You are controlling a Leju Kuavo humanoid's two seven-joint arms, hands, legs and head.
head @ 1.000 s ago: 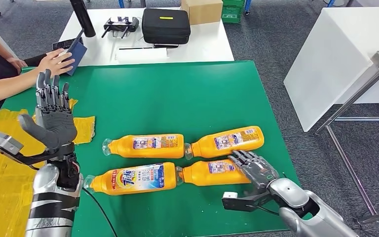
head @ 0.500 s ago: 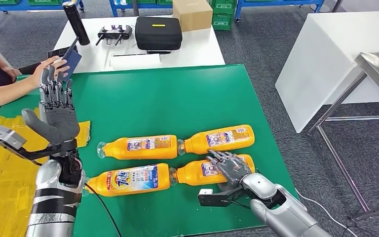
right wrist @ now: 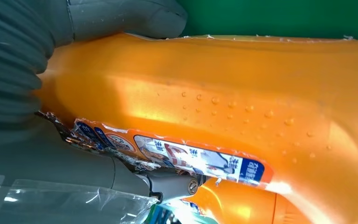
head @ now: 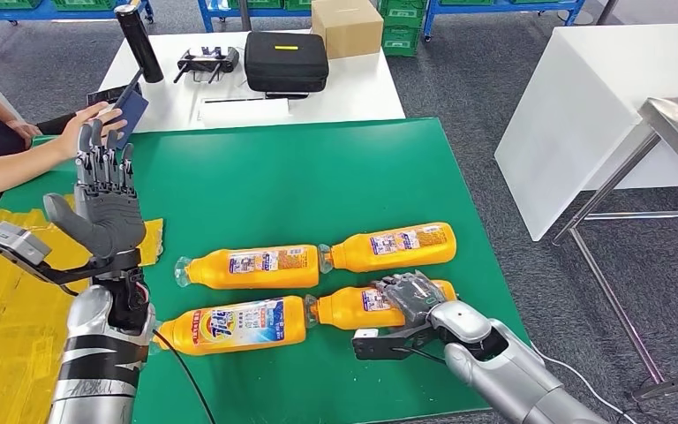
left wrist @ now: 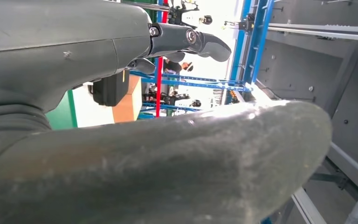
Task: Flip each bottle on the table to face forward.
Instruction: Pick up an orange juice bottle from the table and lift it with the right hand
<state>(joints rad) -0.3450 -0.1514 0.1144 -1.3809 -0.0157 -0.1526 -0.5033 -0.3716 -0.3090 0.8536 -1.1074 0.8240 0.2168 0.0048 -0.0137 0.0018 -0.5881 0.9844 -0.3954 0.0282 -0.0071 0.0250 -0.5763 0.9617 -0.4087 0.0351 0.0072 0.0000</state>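
Four orange bottles lie on their sides on the green table (head: 300, 177). The far-left bottle (head: 252, 266) and far-right bottle (head: 393, 246) show small-print labels. The near-left bottle (head: 238, 324) shows a big blue logo. My right hand (head: 415, 296) wraps around the near-right bottle (head: 357, 306), with its fingers over the top. In the right wrist view the thumb (right wrist: 121, 16) presses one side of this bottle (right wrist: 242, 107) and the fingers curl round the other. My left hand (head: 104, 208) is raised above the table's left edge, palm up, fingers spread and holding nothing; its thumb (left wrist: 168, 158) appears close up.
A person's hand (head: 84, 132) holds a blue phone at the far left corner. A yellow cloth (head: 0, 300) covers the left side. The white table behind carries a black case (head: 285, 62), a cardboard box (head: 346, 26) and a black flask (head: 139, 42). A white table (head: 600, 97) stands right.
The head camera has shifted a little. My right hand has slid left along the near-right bottle and closed its fingers around it. The left hand stays raised and spread.
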